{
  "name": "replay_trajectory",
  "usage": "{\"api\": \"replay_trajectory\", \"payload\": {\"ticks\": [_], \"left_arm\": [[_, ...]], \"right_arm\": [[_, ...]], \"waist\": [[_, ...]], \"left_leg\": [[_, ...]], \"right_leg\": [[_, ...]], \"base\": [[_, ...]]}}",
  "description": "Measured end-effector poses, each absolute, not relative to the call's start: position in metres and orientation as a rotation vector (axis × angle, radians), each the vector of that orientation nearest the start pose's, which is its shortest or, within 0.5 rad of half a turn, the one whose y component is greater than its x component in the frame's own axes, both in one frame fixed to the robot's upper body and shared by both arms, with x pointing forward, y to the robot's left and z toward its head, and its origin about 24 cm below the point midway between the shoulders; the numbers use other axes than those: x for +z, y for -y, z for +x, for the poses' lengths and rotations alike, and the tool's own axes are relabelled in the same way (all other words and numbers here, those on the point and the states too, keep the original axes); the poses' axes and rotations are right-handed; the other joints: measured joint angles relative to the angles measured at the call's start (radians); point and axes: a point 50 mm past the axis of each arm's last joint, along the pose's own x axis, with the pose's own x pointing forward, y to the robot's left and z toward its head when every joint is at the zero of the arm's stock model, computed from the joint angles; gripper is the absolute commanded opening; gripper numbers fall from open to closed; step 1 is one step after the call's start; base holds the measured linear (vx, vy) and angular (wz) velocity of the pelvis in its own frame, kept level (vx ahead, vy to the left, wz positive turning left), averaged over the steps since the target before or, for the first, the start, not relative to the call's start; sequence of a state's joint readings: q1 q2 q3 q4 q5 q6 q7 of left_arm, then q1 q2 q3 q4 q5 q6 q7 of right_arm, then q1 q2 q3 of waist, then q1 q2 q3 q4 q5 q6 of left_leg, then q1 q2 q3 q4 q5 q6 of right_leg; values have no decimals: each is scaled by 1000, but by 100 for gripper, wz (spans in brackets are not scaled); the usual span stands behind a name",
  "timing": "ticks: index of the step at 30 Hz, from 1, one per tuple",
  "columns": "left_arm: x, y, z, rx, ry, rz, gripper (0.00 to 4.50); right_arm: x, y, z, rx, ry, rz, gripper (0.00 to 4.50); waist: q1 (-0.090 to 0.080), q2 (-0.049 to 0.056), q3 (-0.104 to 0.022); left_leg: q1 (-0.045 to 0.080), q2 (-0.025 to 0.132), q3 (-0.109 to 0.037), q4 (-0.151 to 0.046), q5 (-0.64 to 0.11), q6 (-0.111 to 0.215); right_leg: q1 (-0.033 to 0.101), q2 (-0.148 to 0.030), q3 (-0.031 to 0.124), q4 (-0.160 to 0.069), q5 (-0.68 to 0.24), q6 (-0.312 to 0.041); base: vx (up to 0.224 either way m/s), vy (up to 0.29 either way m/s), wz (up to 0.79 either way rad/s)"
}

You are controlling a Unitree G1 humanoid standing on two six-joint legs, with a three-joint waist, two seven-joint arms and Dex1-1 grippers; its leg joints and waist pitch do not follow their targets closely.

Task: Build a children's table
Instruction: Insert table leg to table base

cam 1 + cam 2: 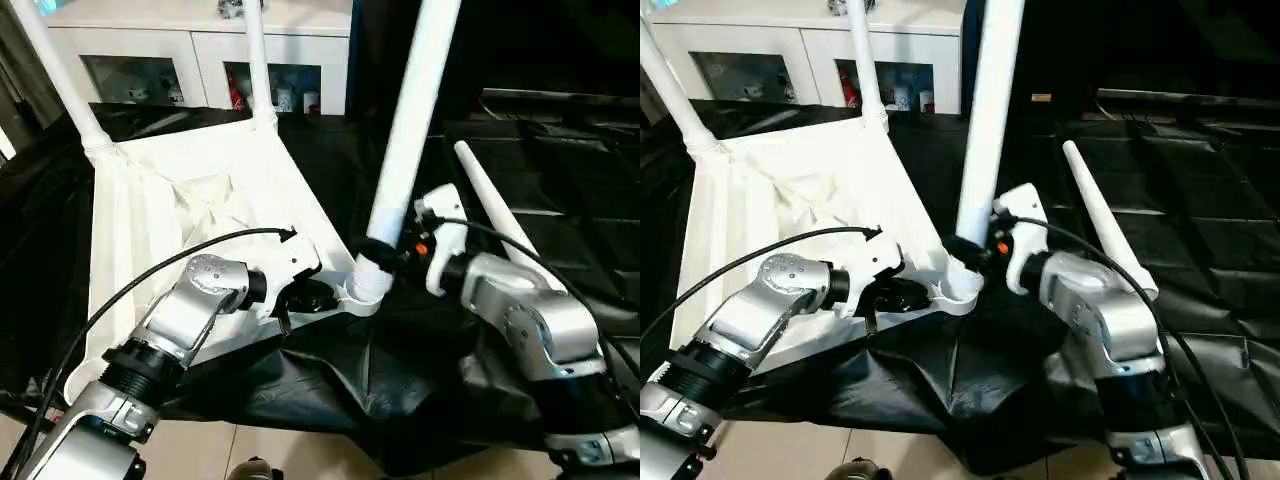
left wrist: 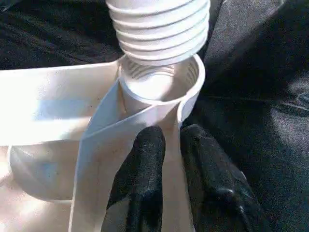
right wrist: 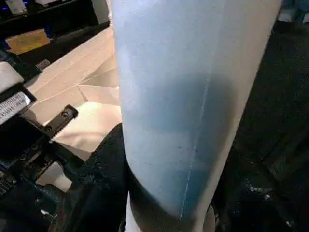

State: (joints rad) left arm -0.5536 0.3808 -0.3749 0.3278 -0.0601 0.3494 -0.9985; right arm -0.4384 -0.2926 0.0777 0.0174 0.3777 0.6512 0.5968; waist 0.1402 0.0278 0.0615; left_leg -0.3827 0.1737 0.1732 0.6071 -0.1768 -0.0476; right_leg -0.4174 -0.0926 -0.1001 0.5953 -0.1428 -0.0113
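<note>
r gripper holds leg over socket

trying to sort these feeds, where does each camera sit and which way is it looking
Left eye view: on the head, looking forward and down at the tabletop; both silver forearms show.
Right eye view: a little to the side, same scene.
Left wrist view: on the left wrist, looking along the left gripper, fingers astride the tabletop's rim, toward the corner socket.
Right wrist view: on the right wrist, close on the leg held by the right gripper.
Shared: that leg's threaded end above the socket.
</note>
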Motion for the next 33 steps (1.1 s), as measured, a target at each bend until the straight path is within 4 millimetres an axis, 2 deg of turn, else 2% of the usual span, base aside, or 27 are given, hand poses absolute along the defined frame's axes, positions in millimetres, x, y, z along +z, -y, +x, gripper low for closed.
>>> {"api": "replay_trajectory", "payload": {"ticks": [5,10,24,26,30,31,33], "left_arm": [[63,-111,308,-1221,-469,372,87],[56,-113,304,-1226,-511,352,87],[55,-114,304,-1213,-519,349,87],[55,-114,304,-1209,-516,349,59],[55,-114,304,-1209,-509,351,52],[55,-114,305,-1208,-508,353,22],[55,-114,304,-1208,-508,354,12]], "right_arm": [[98,123,309,807,-301,91,188],[101,121,316,800,-290,73,188],[95,113,321,828,-303,76,188],[95,112,321,828,-299,67,188],[95,112,321,827,-298,55,188],[95,112,321,827,-299,54,188],[95,113,321,828,-299,52,188]], "waist": [[-1,0,0],[0,0,0],[0,0,0],[0,0,0],[0,0,0],[0,0,0],[0,0,0]], "left_leg": [[0,0,0,0,0,0],[0,0,0,0,0,0],[0,0,0,0,0,0],[0,0,0,0,0,0],[0,0,0,0,0,0],[0,0,0,0,0,0],[0,0,0,0,0,0]], "right_leg": [[0,0,0,0,0,0],[0,0,0,0,0,0],[0,0,0,0,0,0],[0,0,0,0,0,0],[0,0,0,0,0,0],[0,0,0,0,0,0],[0,0,0,0,0,0]], "base": [[0,0,0],[0,0,0],[0,0,0],[0,0,0],[0,0,0],[0,0,0],[0,0,0]]}}
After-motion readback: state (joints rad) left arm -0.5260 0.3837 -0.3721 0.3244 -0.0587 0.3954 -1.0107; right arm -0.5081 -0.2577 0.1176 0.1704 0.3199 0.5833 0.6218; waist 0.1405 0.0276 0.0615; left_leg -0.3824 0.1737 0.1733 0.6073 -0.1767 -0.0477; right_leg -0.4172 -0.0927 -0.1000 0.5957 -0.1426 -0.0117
